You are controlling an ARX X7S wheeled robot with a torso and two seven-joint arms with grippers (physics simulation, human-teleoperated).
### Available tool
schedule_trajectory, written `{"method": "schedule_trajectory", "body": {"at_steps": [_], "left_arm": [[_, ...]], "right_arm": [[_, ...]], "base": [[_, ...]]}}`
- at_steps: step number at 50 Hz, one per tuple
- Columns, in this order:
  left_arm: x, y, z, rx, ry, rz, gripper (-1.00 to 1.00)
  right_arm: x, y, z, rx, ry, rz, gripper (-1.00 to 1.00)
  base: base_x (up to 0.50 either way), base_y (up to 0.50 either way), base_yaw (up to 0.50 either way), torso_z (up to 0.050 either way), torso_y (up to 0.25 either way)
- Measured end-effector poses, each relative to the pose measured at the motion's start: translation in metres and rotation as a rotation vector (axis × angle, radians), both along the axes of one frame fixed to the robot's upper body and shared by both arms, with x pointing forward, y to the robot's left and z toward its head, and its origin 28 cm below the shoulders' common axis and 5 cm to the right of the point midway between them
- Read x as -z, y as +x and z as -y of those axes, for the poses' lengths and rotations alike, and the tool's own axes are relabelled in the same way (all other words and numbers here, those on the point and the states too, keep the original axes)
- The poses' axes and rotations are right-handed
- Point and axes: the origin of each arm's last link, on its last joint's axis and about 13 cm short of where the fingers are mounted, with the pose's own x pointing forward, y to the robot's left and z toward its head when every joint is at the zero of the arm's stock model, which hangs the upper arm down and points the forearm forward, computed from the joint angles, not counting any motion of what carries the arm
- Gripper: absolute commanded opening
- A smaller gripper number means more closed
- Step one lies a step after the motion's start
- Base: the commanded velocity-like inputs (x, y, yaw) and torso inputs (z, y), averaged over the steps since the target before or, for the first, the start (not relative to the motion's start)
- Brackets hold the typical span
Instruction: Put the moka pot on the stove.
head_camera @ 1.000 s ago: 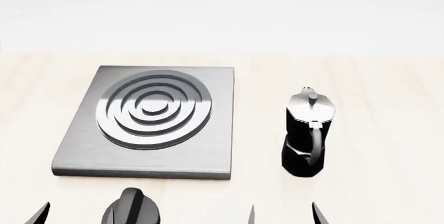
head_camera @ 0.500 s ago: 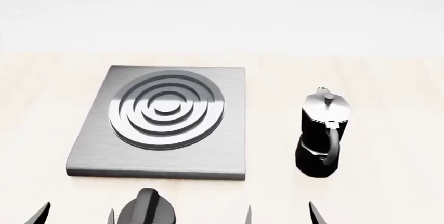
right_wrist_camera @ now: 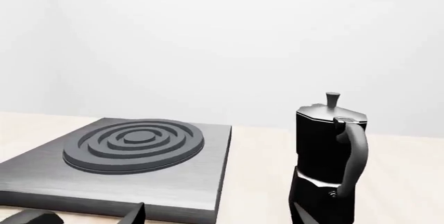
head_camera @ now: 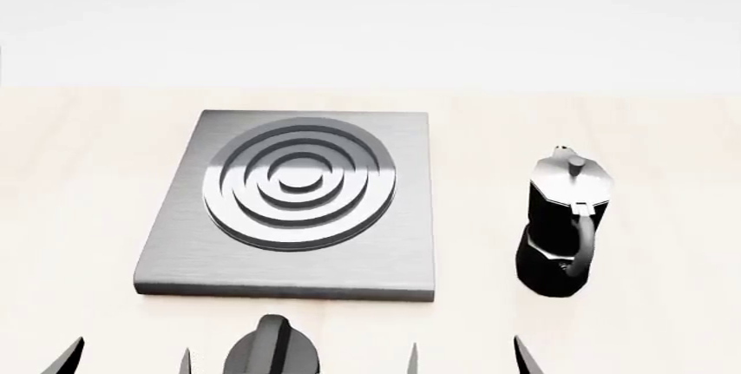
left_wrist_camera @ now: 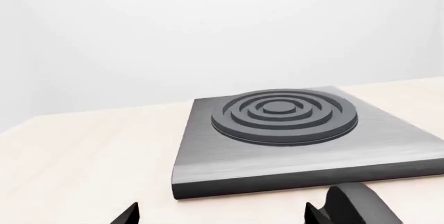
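The moka pot point(head_camera: 561, 226) stands upright on the pale wooden table, right of the stove, handle toward me; it appears too in the right wrist view as the moka pot point(right_wrist_camera: 326, 156). The stove point(head_camera: 394, 261) lies flat at the centre left, nothing on its burner rings. At the picture's lower edge my left gripper point(head_camera: 127, 361) is open and empty, short of the stove's near left corner. My right gripper point(head_camera: 469, 361) is open and empty, near and slightly left of the pot. In the wrist views the left gripper point(left_wrist_camera: 220, 216) faces the stove point(left_wrist_camera: 277, 148), and the right gripper point(right_wrist_camera: 216, 216) faces the stove's corner point(right_wrist_camera: 180, 182).
A short black round knob point(head_camera: 272, 352) sits on the table just in front of the stove, between my two grippers; the knob point(left_wrist_camera: 361, 208) lies by one left fingertip. A plain white wall rises behind the table.
The stove, pot and knob have slid to the right in the head view, so the view has shifted left. Both grippers keep their places at the lower edge, still open.
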Motion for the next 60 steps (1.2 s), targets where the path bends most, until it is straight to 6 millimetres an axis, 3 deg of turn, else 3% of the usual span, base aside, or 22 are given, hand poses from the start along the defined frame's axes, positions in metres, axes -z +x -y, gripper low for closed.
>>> {"method": "schedule_trajectory", "body": {"at_steps": [60], "left_arm": [[0.0, -0.0002, 0.0001, 0.004, -0.005, -0.009, 1.0]], "right_arm": [[0.0013, 0.0025, -0.0011, -0.009, 0.014, 0.001, 1.0]], "base": [[0.0, 0.08, 0.0, 0.0, 0.0]]}}
